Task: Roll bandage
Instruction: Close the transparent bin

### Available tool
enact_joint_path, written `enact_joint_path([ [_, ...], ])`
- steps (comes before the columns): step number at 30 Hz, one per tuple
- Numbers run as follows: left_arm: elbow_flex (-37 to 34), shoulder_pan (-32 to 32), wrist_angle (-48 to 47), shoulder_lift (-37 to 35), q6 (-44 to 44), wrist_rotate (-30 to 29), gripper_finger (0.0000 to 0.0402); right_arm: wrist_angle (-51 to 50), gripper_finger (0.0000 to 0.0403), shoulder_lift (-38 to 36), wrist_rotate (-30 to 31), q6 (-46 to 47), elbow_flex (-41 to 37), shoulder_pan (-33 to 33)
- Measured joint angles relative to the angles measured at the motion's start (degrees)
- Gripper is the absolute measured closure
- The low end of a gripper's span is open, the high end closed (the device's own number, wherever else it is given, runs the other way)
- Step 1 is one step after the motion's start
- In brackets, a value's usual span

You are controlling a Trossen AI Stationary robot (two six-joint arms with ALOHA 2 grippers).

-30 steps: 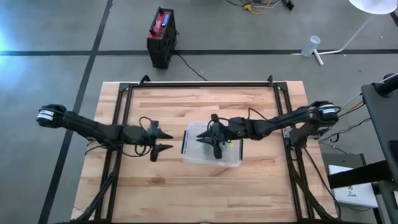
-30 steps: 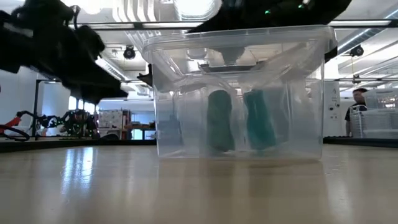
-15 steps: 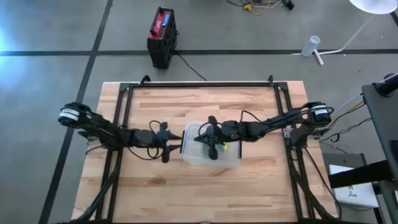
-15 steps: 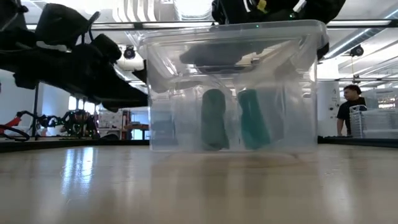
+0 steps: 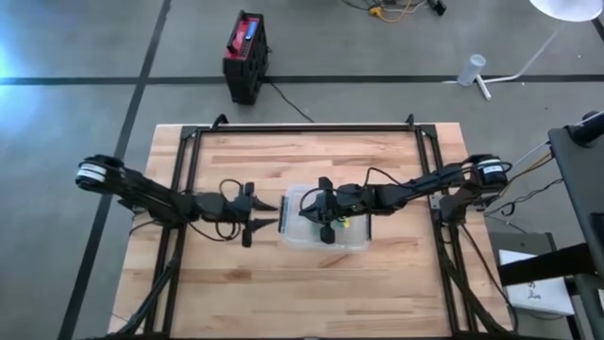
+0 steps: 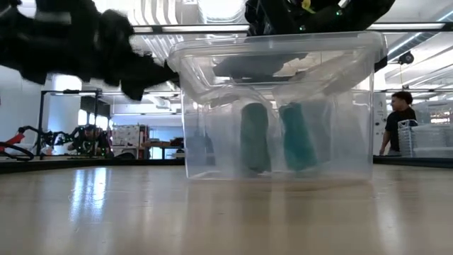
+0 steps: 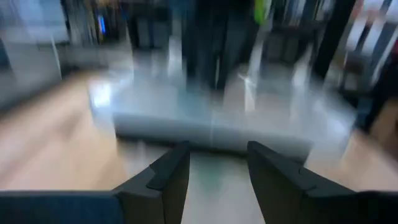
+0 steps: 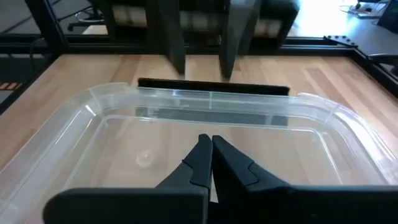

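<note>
While the clear plastic box [image 5: 326, 225] sits near the middle of the wooden table [image 5: 311, 293], both arms work at it from opposite sides. The left hand [image 5: 267, 212] is at the box's left wall, fingers partly apart with the rim between or just at their tips; whether it truly grips the wall cannot be told, but the placing looks meant to work the black latch there. The right hand [image 8: 208, 155] hangs over the box with its fingers pressed together and nothing visible between them. From table height, two green upright shapes [image 6: 255, 138] show through the box wall; they may be the rolled bandage or other things in the box, and the frames do not settle it. No loose bandage strip shows on the table. My guess is the step in hand is working the latch on the box, with one arm bracing it so it does not slide.
</note>
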Motion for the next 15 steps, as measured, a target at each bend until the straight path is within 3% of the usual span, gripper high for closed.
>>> enact_joint_path([
  [9, 1.4, 0.0, -0.6, -3.8, 4.7, 0.0, 0.0249, 0.3, 0.0396, 0.2, 0.6, -0.1, 0.1, 0.0],
  [15, 1.0, 0.3, -12.8, -7.0, 5.5, -2.8, 0.0249, 0.2, 0.0396, 0.2, 0.6, 0.0, 0.1, 0.0],
])
